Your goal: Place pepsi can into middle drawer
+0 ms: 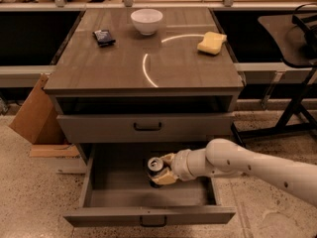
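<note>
The middle drawer (pixel 148 216) is pulled out wide below the cabinet, with its flat front and dark handle nearest the camera. The pepsi can (pixel 155 165) stands upright inside the drawer, near its middle, silver top facing up. My gripper (pixel 162 170) reaches in from the right on a white arm and is shut on the can, with yellowish fingers (pixel 166 178) on either side of it. The can's lower part is hidden in shadow, so I cannot tell whether it rests on the drawer floor.
The closed upper drawer front (pixel 146 127) sits just above the open one. On the cabinet top (pixel 148 68) are a white bowl (pixel 146 21), a yellow sponge (pixel 212 42) and a small dark packet (pixel 104 37). A cardboard box (pixel 32 114) stands at left, a dark stand (pixel 292 58) at right.
</note>
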Robot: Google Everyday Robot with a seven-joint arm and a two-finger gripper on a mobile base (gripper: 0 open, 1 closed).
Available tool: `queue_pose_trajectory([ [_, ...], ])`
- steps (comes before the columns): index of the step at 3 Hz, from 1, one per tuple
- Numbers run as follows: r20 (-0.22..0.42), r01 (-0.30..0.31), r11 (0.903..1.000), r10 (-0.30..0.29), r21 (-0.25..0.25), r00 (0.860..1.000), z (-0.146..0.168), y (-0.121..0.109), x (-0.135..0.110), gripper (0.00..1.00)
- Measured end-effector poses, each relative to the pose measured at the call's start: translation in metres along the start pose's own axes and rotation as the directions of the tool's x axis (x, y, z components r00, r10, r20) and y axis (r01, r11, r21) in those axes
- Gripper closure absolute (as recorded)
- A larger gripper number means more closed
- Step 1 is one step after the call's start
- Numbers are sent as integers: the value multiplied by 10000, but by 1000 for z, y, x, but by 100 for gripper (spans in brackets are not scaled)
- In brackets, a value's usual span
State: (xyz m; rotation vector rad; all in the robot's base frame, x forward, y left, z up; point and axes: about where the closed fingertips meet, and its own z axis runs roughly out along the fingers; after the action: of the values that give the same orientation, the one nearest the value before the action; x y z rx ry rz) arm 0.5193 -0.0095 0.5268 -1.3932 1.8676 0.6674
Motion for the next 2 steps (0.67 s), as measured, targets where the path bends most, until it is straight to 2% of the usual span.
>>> queue_pose_trajectory([
  [1, -97, -326, 9991, 329, 287, 9994, 11, -8, 23, 100],
  [2, 66, -702, 9964, 700, 475, 9975, 22, -16, 44, 100],
])
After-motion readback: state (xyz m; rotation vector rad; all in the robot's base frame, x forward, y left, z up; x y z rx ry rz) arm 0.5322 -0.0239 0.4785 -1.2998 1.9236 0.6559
